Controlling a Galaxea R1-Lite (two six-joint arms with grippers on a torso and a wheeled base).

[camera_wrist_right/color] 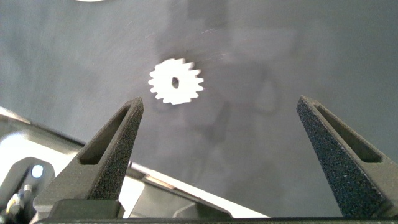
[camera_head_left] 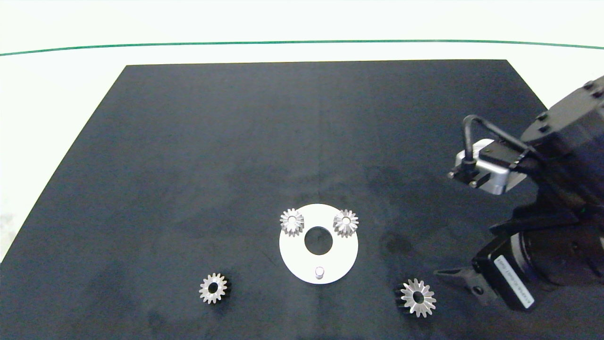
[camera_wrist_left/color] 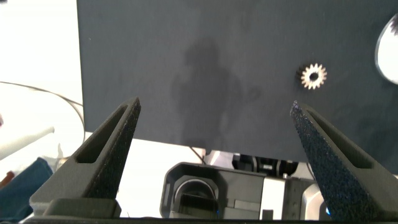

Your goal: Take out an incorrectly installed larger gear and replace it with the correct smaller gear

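Observation:
The larger gear [camera_head_left: 417,297], shiny with long flaring teeth, lies flat on the black mat to the front right of the white round plate [camera_head_left: 295,257]. In the right wrist view it [camera_wrist_right/color: 176,81] shows just beyond my open, empty right gripper [camera_wrist_right/color: 219,102], whose arm [camera_head_left: 542,226] comes in from the right. The smaller gear [camera_head_left: 213,288] lies on the mat to the front left of the plate. It also shows in the left wrist view [camera_wrist_left/color: 313,76], well ahead of my open, empty left gripper [camera_wrist_left/color: 215,104], which hangs over the mat's edge, outside the head view.
Two gears with sloped ridged faces [camera_head_left: 292,222] [camera_head_left: 346,223] sit on the plate's far side, flanking its centre hole [camera_head_left: 318,240]. A bare peg [camera_head_left: 319,272] stands at the plate's near side. The black mat [camera_head_left: 188,165] covers most of the white table.

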